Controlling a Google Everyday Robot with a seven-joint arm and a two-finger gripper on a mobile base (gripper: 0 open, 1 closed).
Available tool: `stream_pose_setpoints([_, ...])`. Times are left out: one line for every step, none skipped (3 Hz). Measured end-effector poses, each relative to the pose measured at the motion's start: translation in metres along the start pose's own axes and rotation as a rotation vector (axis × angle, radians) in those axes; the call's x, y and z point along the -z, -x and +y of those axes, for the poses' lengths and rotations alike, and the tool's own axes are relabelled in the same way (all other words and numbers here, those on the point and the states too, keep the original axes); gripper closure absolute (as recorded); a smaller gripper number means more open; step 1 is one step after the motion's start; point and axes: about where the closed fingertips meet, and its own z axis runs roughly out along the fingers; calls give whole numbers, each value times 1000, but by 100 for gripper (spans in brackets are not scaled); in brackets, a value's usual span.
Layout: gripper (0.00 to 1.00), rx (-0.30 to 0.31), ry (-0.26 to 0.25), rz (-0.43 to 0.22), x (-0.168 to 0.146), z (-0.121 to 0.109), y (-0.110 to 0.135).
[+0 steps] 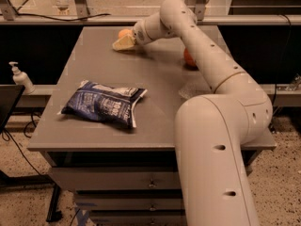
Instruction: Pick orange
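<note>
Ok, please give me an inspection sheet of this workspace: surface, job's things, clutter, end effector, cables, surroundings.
Surface: grey table, drawers below.
Job's things: orange at the far edge, partly hidden behind the end effector.
Clutter: blue snack bag lying front left; red-orange apple far right, partly behind the arm.
End effector: low over the table's far side, just in front of the orange; contact cannot be told.
Cables: black cable along the back; floor cable at left.
Surroundings: pump bottle left of the table; speckled floor.

Cream end effector (pixel 123 43) beside pale-orange orange (pixel 124 32); blue bag (pixel 103 103).
</note>
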Motion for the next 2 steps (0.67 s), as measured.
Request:
stream_pose_setpoints([64,4,-33,-16,13,-11,5])
stream_pose_setpoints([87,12,-69,-73,49,-14,24])
